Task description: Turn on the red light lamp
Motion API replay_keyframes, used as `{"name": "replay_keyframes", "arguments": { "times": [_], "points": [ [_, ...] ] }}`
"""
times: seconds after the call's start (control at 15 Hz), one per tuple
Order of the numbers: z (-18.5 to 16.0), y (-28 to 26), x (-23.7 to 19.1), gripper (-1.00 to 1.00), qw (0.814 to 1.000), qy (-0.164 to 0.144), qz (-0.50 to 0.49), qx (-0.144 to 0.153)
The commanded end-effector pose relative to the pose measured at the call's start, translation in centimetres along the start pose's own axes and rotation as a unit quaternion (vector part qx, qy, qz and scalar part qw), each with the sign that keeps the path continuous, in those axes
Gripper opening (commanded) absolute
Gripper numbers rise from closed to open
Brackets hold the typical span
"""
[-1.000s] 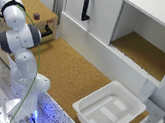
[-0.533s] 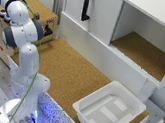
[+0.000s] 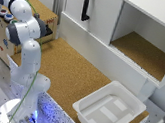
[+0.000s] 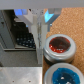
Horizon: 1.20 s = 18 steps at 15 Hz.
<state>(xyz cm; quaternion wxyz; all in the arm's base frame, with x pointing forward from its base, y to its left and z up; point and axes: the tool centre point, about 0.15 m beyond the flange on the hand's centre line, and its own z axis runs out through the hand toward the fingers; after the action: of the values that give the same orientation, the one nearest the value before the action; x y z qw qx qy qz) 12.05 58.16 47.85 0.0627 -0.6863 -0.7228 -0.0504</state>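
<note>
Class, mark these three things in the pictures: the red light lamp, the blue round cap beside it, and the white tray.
red light lamp (image 4: 60, 46), wrist view, centre of the red dome.
blue round cap (image 4: 64, 76), wrist view, middle of the blue top.
white tray (image 3: 90, 102), exterior view, its near rim.

The arm (image 3: 24, 32) has come down a little, lowering its wrist and tool (image 3: 6, 14) over the wooden box (image 3: 0, 36), closer to the red light lamp (image 3: 3, 11).
</note>
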Motion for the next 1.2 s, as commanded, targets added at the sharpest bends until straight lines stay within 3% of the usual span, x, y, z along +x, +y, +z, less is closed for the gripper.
{"name": "replay_keyframes", "arguments": {
  "times": [0.0, 0.27, 0.67, 0.8, 0.87, 1.0, 1.13],
  "points": [
    [0.1, 1.5, 3.3, -1.00, 0.999, -0.036, 0.027, -0.017],
    [0.2, 3.2, 3.5, -1.00, 0.998, -0.036, 0.040, -0.030],
    [3.4, 3.9, 4.9, -1.00, 0.998, -0.047, 0.038, -0.034],
    [4.3, 3.3, 4.8, -1.00, 0.996, -0.054, 0.011, -0.076],
    [4.3, 2.9, 4.5, -1.00, 0.996, -0.057, 0.009, -0.068],
    [3.0, 2.4, 3.8, -1.00, 0.997, -0.045, 0.015, -0.066],
    [-1.2, 2.2, 3.5, -1.00, 0.998, -0.013, 0.027, -0.064]
  ]
}}
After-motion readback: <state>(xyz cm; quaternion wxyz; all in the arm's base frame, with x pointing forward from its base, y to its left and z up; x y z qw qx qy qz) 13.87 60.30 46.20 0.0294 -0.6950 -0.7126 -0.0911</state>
